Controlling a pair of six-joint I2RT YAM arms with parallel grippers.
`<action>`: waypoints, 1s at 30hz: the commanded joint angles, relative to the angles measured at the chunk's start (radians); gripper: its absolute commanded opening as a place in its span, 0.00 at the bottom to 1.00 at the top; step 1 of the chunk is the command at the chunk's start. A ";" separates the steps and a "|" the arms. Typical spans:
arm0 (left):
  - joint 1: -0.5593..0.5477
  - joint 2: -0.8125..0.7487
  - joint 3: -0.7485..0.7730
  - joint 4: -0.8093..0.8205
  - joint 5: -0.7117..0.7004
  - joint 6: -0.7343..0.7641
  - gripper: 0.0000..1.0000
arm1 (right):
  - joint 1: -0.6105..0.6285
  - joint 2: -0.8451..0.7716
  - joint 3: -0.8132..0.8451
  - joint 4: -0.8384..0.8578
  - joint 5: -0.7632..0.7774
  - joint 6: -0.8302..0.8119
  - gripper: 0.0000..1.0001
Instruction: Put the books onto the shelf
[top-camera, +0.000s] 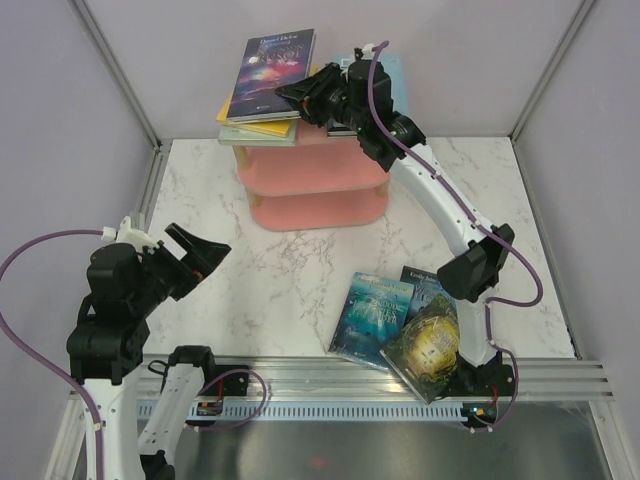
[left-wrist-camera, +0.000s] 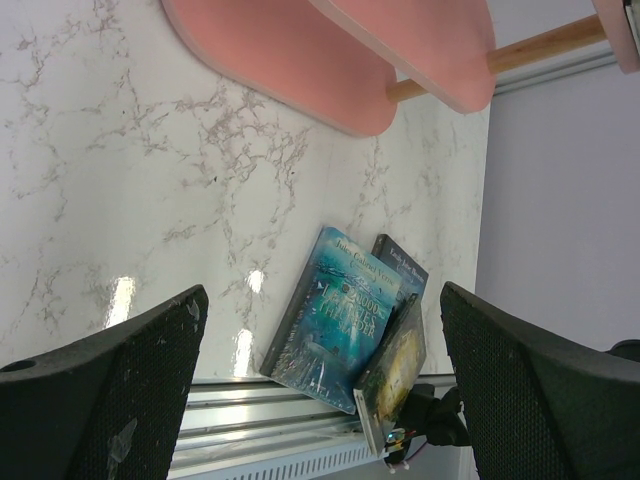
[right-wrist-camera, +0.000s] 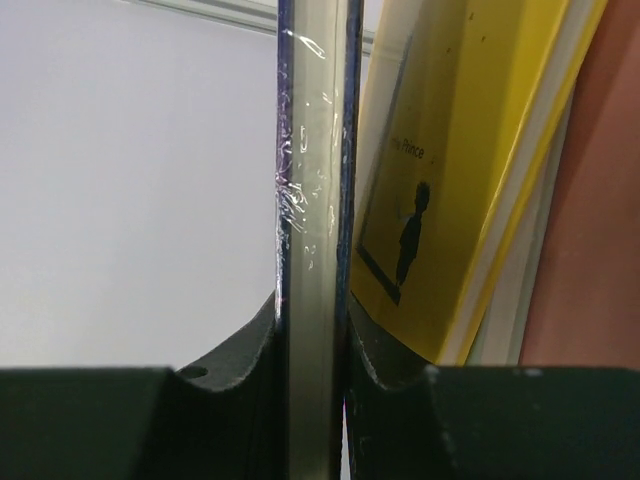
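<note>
Past halfway, I judge: the right claw (top-camera: 300, 97) grips the galaxy book (top-camera: 275, 62), apparently resting on the stack (top-camera: 262, 128) beneath it atop the shelf (top-camera: 320, 205), while three books (top-camera: 372, 315) lie well in front of it and the left claw (top-camera: 195, 255) gapes wide, empty.

A white marble-look bench (top-camera: 290, 270) with thin grey veins is closed at the back and on both sides by plain pale lilac walls (top-camera: 450, 60), which meet at slim metal corner posts (top-camera: 549, 70). A ribbed aluminium rail (top-camera: 330, 375) runs along its near edge above a dull steel sheet (top-camera: 350, 450). Small bright glare patches (left-wrist-camera: 118, 300) lie on the stone.
</note>
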 joint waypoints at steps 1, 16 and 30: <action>0.005 0.008 0.016 -0.009 0.009 0.040 0.98 | 0.002 0.001 0.069 0.208 0.007 0.061 0.00; 0.005 0.059 0.006 0.031 -0.001 0.056 0.98 | -0.005 -0.020 0.002 0.203 -0.096 0.059 0.97; 0.005 0.077 -0.033 0.038 0.002 0.054 0.98 | -0.055 -0.069 -0.032 -0.034 -0.248 -0.022 0.98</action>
